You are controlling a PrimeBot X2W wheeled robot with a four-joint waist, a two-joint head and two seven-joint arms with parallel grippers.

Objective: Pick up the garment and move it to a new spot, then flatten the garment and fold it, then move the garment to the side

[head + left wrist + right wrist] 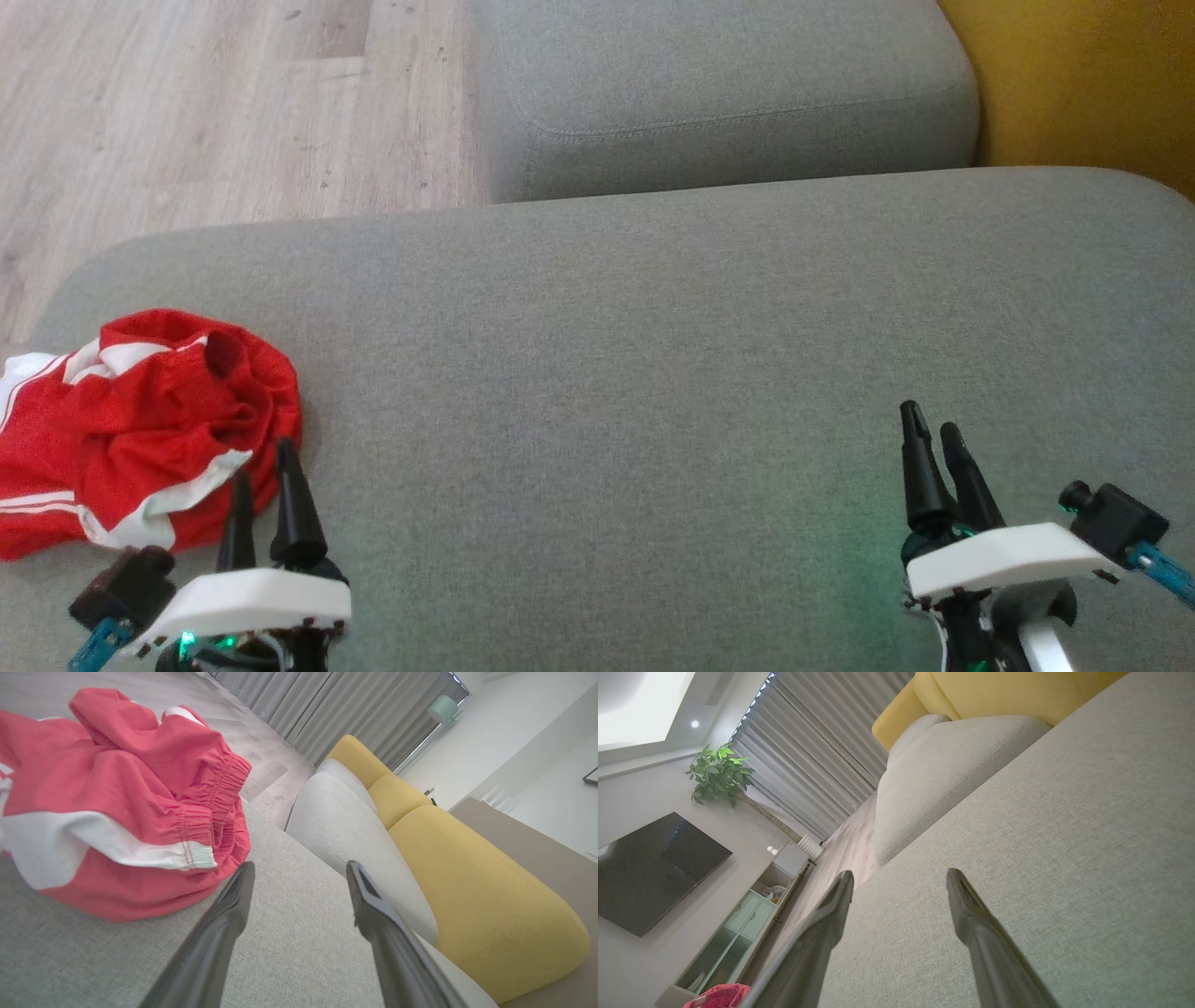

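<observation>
Garment (140,429) lies in a crumpled heap at the left end of the grey seat (607,373), close to that end's edge; red w/ white stripes, elastic band showing, prob. shorts, tho I can't be sure; folds on folds, nothing laid flat. Just beside the heap's near right edge hovers the left claw (264,462); fingers apart, nothing between them. In the left wrist view its tips point past the lower edge of the cloth, very near it; whether one tip brushes the fabric I can't tell. Well apart from all that, the right claw (929,417) hangs over bare seat on the right side; fingers apart too, empty.

Progress, as I judge it: basically nil; garment not lifted, not at any obvious new spot, not spread, not folded. So every step is left, i.e. pick up & move, flatten, fold, shift aside. Step in hand looks like the first grab, by the left arm, since it's the one next to the cloth.

Plenty of bare seat in the middle & to the right, enough for a new spot and for spreading, I'd say. Beyond the seat: a second grey cushion (728,84), a yellow cushion (1083,84), wood floor (233,103) off to the left. Heap sits near the left edge; a sloppy pull could drag part of it toward the floor, imo.
</observation>
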